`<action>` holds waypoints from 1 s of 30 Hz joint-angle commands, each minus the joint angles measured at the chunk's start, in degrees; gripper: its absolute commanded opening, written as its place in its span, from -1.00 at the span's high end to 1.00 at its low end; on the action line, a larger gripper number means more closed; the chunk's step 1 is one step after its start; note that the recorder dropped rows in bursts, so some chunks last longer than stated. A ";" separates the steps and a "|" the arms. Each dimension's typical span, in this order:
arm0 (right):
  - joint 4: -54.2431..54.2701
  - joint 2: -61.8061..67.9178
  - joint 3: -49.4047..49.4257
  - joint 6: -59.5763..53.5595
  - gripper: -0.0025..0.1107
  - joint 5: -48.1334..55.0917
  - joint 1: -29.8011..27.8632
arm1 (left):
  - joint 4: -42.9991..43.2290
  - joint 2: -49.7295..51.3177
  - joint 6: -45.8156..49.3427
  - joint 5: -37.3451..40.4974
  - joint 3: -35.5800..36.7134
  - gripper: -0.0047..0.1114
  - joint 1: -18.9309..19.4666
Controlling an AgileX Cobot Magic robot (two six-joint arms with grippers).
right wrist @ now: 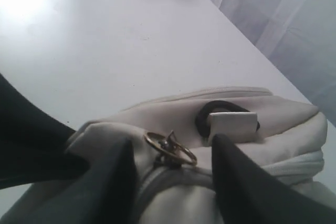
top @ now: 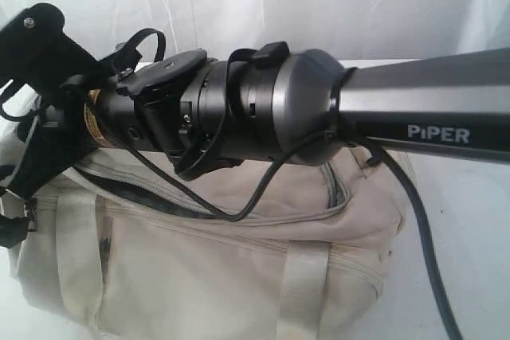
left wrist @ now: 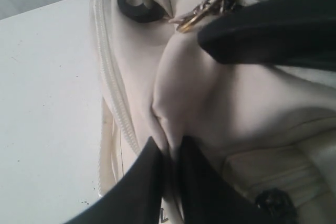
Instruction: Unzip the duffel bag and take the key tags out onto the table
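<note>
The cream-white duffel bag (top: pixel 239 276) lies on the white table (top: pixel 478 220), with my right arm (top: pixel 279 109) reaching across above it. My left gripper (left wrist: pixel 169 148) is shut on a fold of the bag's fabric near its end. A gold ring zipper pull (right wrist: pixel 170 148) sits on the grey zipper trim. My right gripper (right wrist: pixel 172 141) is open, one finger on each side of the ring without touching it. That ring (left wrist: pixel 202 11) and a right finger (left wrist: pixel 252 30) also show in the left wrist view. The key tags are out of view.
A black D-ring (right wrist: pixel 202 116) with a webbing tab sits just past the zipper pull, and the D-ring (left wrist: pixel 134 3) also shows in the left wrist view. A black cable (top: pixel 422 244) hangs from the right arm over the bag's end. White drapes stand behind the table (right wrist: pixel 105 40).
</note>
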 commanded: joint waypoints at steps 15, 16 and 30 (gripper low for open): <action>6.52 0.28 0.12 3.43 0.32 -5.07 0.01 | 0.16 -0.13 -0.16 1.10 -0.56 0.92 0.19; 6.52 0.28 0.12 3.78 0.29 -5.49 0.01 | 0.16 -0.13 -0.16 1.10 -0.56 0.92 0.19; 6.52 0.39 0.12 9.65 0.25 -6.63 0.01 | 1.52 -0.13 -0.15 1.10 -0.56 0.92 0.19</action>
